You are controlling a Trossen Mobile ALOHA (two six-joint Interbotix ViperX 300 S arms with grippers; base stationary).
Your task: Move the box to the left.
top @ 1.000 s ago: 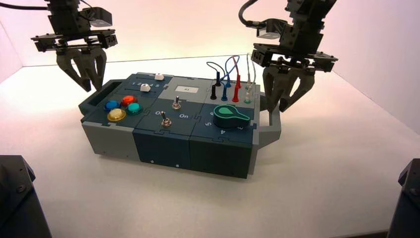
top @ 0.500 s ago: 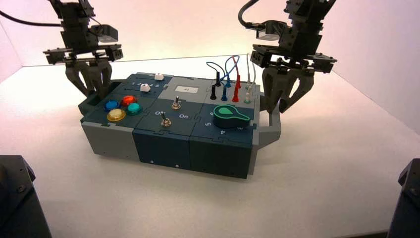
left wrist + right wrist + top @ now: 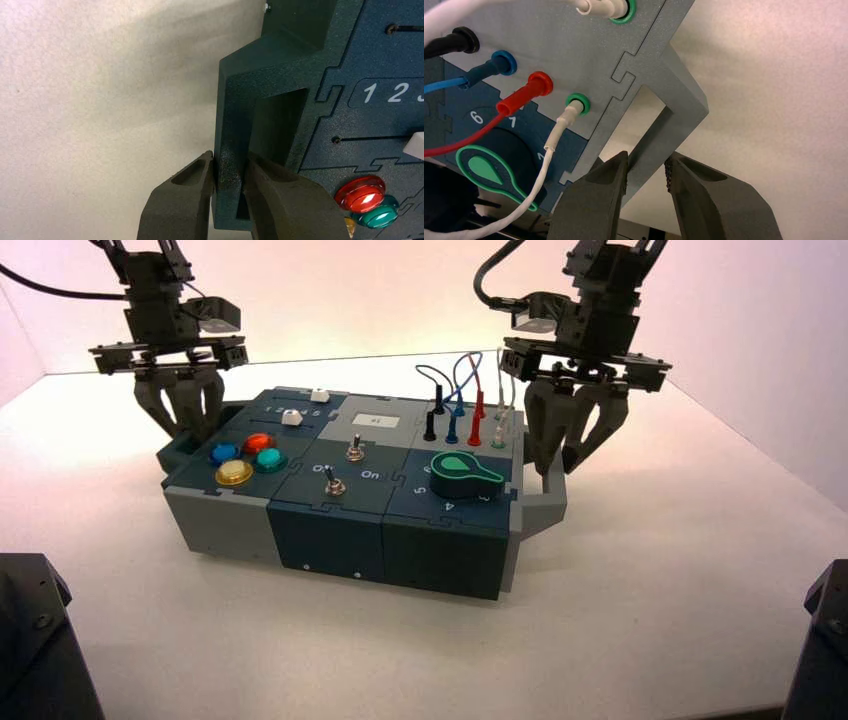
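At the box's two end handles: left handle gripped, right handle straddled.

On the pale tabletop [image 3: 640,610], the large flat dark-blue and grey panel box [image 3: 330,455] is placed between both arms. The dark-green angular left-end handle [image 3: 232,135] is pinched by the black left gripper [image 3: 230,162]. The grey angular right-end handle [image 3: 664,135] is bracketed by the spread jaws of the black right gripper [image 3: 647,159], one on each side. The step in hand is judged to be the grasp. Next, closure on the right-end handle is required, followed by a level, synchronised shift to the left.
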